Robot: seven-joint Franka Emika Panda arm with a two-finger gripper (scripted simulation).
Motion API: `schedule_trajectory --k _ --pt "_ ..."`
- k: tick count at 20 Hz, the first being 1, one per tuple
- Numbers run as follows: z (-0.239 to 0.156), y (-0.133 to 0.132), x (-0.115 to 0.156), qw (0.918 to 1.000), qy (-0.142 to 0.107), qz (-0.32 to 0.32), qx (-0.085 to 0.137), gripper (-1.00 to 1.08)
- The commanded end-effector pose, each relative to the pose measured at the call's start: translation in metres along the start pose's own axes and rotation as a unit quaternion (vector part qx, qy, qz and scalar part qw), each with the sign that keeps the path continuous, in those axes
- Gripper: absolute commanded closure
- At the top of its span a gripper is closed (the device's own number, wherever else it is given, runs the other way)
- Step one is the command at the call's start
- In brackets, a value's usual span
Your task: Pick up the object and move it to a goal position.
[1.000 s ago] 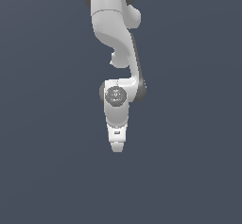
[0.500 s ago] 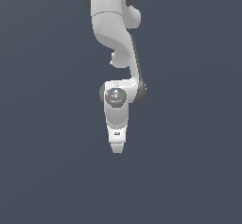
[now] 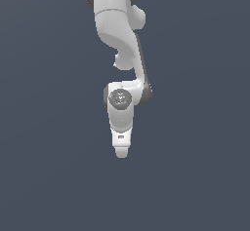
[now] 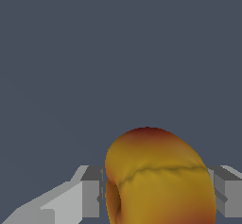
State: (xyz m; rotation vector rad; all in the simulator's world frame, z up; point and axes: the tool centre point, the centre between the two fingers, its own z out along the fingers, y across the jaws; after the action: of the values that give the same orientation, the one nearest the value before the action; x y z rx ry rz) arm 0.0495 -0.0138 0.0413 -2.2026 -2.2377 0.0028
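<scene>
You are looking at a single white Panda arm (image 3: 119,40) reaching down from the top of the exterior view against a plain slate-grey background (image 3: 44,127). The arm is bending at a grey-capped wrist joint (image 3: 119,98), and the gripper (image 3: 121,153) is pointing straight down near the centre of that view. From this side the fingers are overlapping into one pale tip, so you cannot read the jaw spacing there, and the object is not showing in that view. Refer to the wrist view for the grasp: the gripper (image 4: 156,190) is closing its two grey fingers (image 4: 90,192) onto the object, a rounded orange-yellow fruit-like ball (image 4: 158,178) with a dark red patch on its crown and a shallow crease running across its face. One finger is pressing against each flank of the ball, and the ball is filling the whole gap between them. The ball is sitting between the fingertips, directly in front of the wrist camera, with only the uniform grey background behind it. You cannot tell from either view whether any surface is touching the ball from below.
</scene>
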Motion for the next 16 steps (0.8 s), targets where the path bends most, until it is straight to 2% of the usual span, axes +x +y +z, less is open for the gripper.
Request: schedule_trajectory --k 1,7,16 --pt "-0.011 0.003 0.003 1.0 0.0 0.0 -0.001 1.08" --pt "-0.052 0.01 0.016 1.0 0.0 -0.001 -0.001 1.08" --pt "-0.143 0.026 0.044 1.0 0.001 -0.001 -0.001 1.08"
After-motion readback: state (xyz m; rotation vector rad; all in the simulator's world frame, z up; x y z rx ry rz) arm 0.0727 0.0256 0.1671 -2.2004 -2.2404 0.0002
